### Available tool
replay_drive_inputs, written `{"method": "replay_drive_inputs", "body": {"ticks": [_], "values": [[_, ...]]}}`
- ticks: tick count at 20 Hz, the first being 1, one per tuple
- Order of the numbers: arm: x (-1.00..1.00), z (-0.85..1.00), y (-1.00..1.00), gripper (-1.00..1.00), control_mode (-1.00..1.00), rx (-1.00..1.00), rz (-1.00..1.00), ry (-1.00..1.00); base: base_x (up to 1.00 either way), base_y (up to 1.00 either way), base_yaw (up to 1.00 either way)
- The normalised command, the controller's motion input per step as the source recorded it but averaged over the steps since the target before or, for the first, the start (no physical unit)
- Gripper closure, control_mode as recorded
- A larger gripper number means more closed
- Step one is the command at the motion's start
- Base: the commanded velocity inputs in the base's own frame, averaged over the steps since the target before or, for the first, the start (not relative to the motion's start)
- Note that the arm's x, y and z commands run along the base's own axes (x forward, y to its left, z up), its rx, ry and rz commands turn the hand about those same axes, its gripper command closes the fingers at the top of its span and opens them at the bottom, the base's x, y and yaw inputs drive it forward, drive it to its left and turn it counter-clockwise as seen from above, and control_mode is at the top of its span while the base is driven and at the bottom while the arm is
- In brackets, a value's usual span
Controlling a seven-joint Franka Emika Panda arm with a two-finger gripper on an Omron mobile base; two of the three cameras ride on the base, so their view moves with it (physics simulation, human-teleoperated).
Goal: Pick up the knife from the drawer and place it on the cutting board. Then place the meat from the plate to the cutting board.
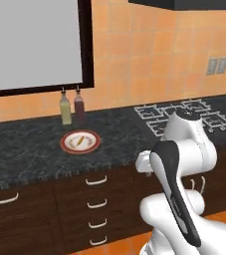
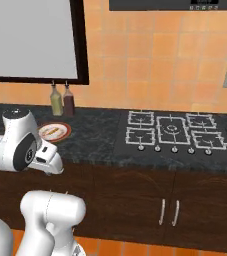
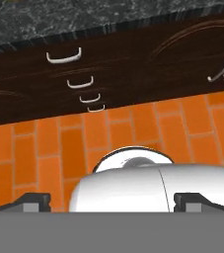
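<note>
The plate (image 1: 80,142), white with a red-orange rim, lies on the dark counter, and the small orange-tan meat (image 1: 78,141) rests on it; the same plate (image 2: 54,131) shows beyond my arm in the right base view. My gripper (image 3: 113,202) hangs in front of the cabinets, pointing down at the orange floor, open with nothing between its fingertips (image 3: 32,201). A stack of dark-brown drawer fronts (image 1: 96,191) with white handles sits under the plate, all shut. I cannot tell which one is the drawer. The knife is hidden. The cutting board is out of view.
Two bottles (image 1: 71,107) stand against the wall behind the plate. A gas hob (image 2: 172,131) occupies the counter to the right, above a two-door cabinet (image 2: 168,212). The counter edge (image 3: 108,27) juts out over the drawer handles (image 3: 64,57).
</note>
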Motion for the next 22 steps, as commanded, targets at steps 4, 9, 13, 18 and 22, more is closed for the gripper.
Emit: {"method": "replay_drive_inputs", "body": {"ticks": [4,9,13,18,22], "values": [[0.00,0.00,0.00,-1.00,1.00,0.00,0.00,0.00,0.24,1.00,0.00],[0.00,0.00,0.00,-1.00,1.00,0.00,0.00,0.00,0.46,1.00,-0.01],[0.00,0.00,0.00,-1.00,1.00,0.00,0.00,0.00,0.49,0.43,-0.16],[0.00,0.00,0.00,-1.00,1.00,0.00,0.00,0.00,0.48,-0.17,-0.04],[0.00,0.00,0.00,-1.00,1.00,0.00,0.00,0.00,0.31,-0.61,0.00]]}}
